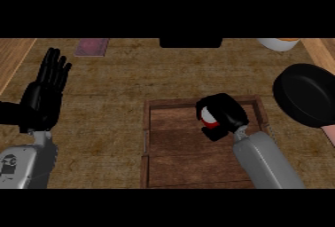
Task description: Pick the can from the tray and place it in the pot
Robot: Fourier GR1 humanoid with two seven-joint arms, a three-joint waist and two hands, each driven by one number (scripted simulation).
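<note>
The can (208, 116) is inside the right hand (222, 113), just right of the middle of the frame, over the top part of the brown wooden tray (196, 168). The hand's black fingers are curled around it and hide most of it. Only a small white and red bit peeks out on the left side. The black pot (307, 95) sits at the right edge, apart from the hand. The left hand (42, 95) rests at the left side, fingers straight and pointing up.
</note>
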